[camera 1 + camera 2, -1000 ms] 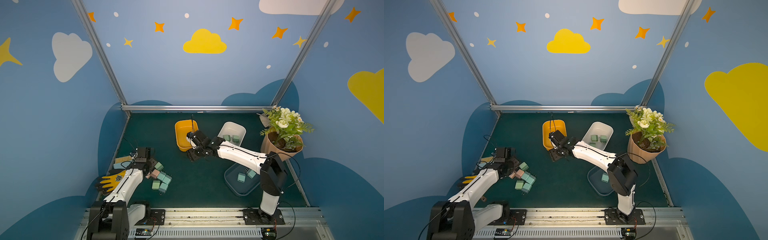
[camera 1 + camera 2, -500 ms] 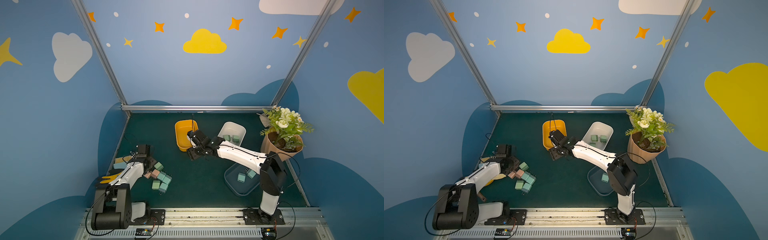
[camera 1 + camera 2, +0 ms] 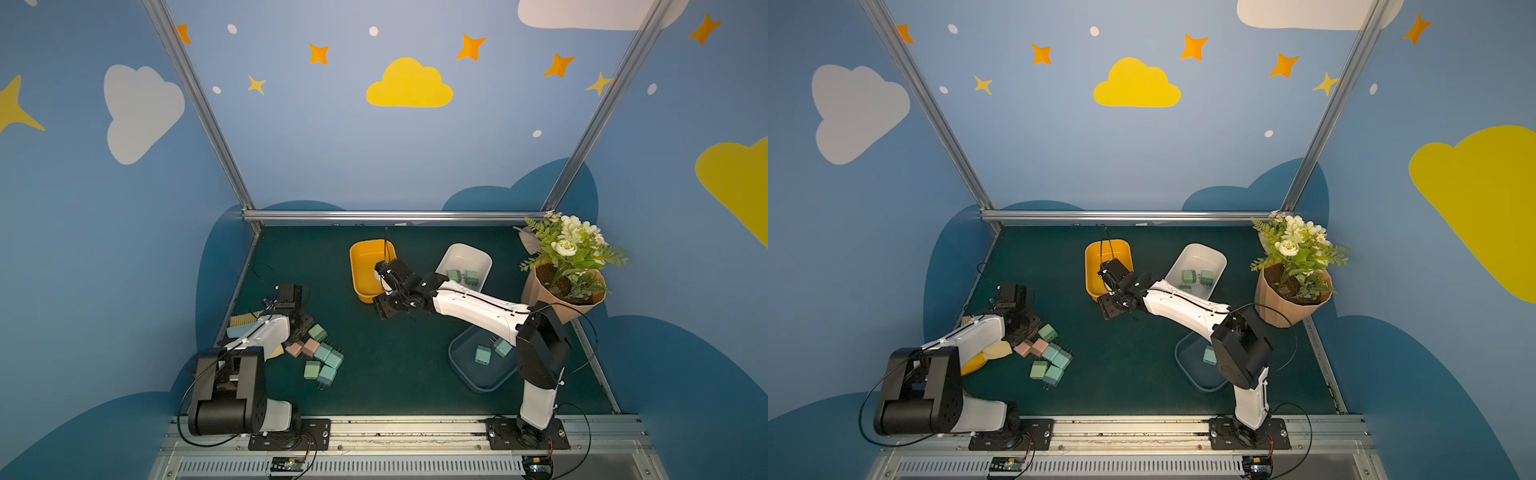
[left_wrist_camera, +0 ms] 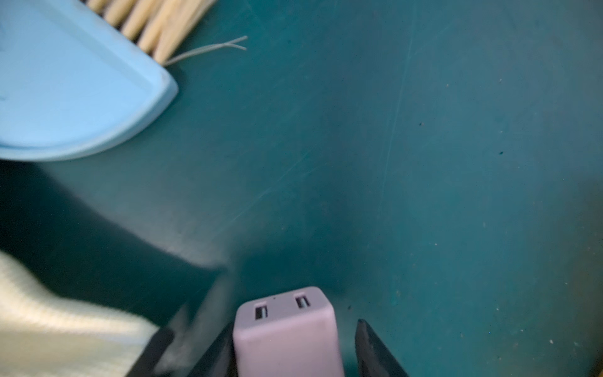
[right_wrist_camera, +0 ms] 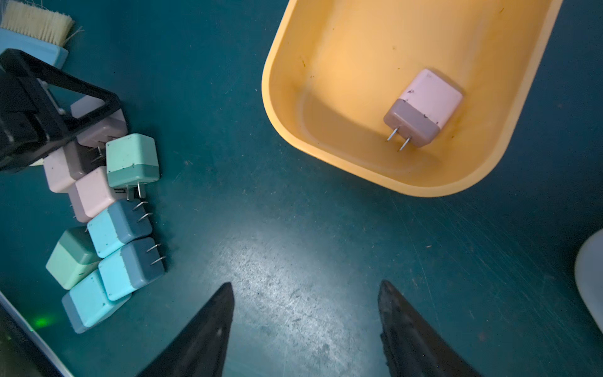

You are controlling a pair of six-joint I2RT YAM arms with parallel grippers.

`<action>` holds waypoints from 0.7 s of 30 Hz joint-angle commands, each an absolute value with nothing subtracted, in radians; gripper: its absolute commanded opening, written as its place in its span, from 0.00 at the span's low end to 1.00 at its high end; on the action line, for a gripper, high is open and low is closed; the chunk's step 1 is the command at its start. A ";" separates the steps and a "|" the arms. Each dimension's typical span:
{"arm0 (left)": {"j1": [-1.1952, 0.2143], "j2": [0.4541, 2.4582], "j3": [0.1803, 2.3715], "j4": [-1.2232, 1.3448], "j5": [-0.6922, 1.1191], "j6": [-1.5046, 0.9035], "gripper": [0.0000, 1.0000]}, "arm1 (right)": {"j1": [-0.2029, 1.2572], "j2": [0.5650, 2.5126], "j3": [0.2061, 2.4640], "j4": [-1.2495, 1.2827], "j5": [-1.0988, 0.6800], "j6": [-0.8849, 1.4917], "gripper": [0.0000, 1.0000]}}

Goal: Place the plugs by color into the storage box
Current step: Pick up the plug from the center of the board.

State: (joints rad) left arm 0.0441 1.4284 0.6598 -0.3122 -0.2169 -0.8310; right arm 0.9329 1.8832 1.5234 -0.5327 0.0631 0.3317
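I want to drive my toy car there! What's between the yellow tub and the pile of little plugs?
Just bare dark green mat between the rounded yellow plastic tub and the heap of pastel cube plugs, seen in the right wrist view.

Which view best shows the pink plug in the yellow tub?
Right wrist: the pink two-pronged plug lies unobstructed in the yellow plastic tub. In both top views the right arm hides it; left wrist misses it.
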 commanded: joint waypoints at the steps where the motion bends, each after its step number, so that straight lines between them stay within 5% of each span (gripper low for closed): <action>1: 0.043 1.452 0.681 -0.345 -0.183 -0.818 0.54 | 0.928 1.886 1.535 -0.498 0.048 0.364 0.71; 12: 0.044 1.390 0.653 -0.334 -0.215 -0.773 0.45 | 0.926 1.866 1.522 -0.465 -0.056 0.336 0.70; 21: 0.043 1.388 0.654 -0.320 -0.188 -0.757 0.34 | 0.893 1.839 1.436 -0.252 -0.495 0.330 0.64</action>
State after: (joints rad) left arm 0.0437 1.3991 0.6579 -0.3157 -0.2024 -0.7765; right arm 0.9081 1.8782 1.4796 -0.3702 -0.3042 0.3172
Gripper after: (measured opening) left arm 0.446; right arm 0.640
